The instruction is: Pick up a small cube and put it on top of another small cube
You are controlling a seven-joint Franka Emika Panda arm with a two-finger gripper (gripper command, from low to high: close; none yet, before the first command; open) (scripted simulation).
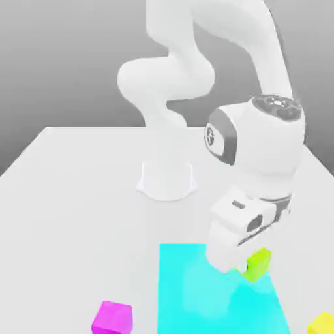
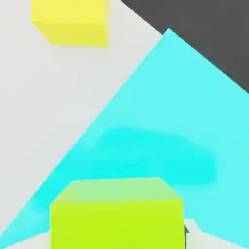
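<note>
Bending low over the cyan mat (image 1: 196, 287), the arm's gripper (image 1: 251, 261) has jaws clamped on the lime-green cube (image 1: 258, 263).

- The exterior view looks from the front, raised, facing the arm's base (image 1: 166, 179) across the white table (image 1: 72, 189), far enough back to take in the arm down to the gripper (image 1: 242, 261).
- The hand view rides on the hand, looking down from close above, with the lime-green cube (image 2: 116, 214) large in front of the lens.
- Both views share that lime-green cube (image 1: 258, 263), the cyan mat (image 1: 196, 300) (image 2: 175, 126), the yellow cube (image 1: 322, 323) (image 2: 73, 22) and a stretch of table (image 2: 44, 97).
</note>
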